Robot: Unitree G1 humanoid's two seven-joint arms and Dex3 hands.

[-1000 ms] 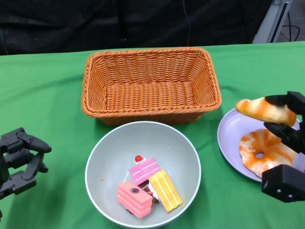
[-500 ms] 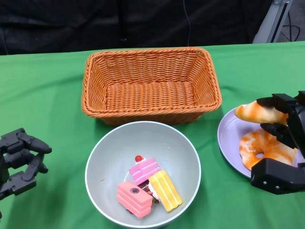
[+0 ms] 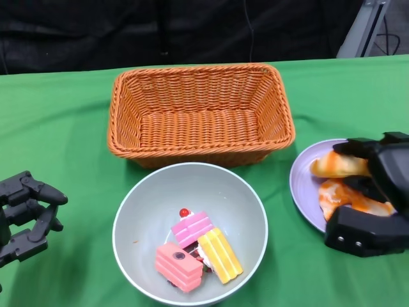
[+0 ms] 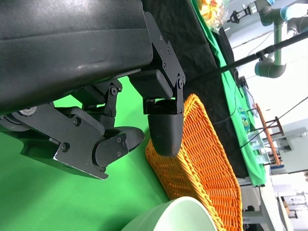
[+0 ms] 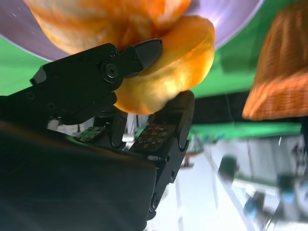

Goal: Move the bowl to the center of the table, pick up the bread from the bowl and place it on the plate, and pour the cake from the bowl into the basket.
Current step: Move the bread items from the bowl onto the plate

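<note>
A pale grey bowl (image 3: 147, 204) sits at the table's front centre with several small cake pieces (image 3: 195, 251) inside. My right hand (image 3: 377, 192) holds an orange-glazed bread (image 3: 339, 165) low over the lavender plate (image 3: 302, 182) at the right. A second glazed bread (image 3: 342, 195) lies on that plate, partly hidden by the hand. In the right wrist view the fingers (image 5: 120, 67) pinch the held bread (image 5: 163, 72) just above the plate (image 5: 231, 19). The orange wicker basket (image 3: 201, 115) stands empty behind the bowl. My left hand (image 3: 25, 214) rests at the front left, fingers curled, holding nothing.
Green cloth covers the table, with a black backdrop behind it. The left wrist view shows the basket (image 4: 202, 163) and the bowl's rim (image 4: 178, 214) beyond my left hand's fingers (image 4: 163, 125).
My right hand has lowered the bread from above the plate down to just over it, beside the other bread. The left hand, bowl and basket have stayed put.
</note>
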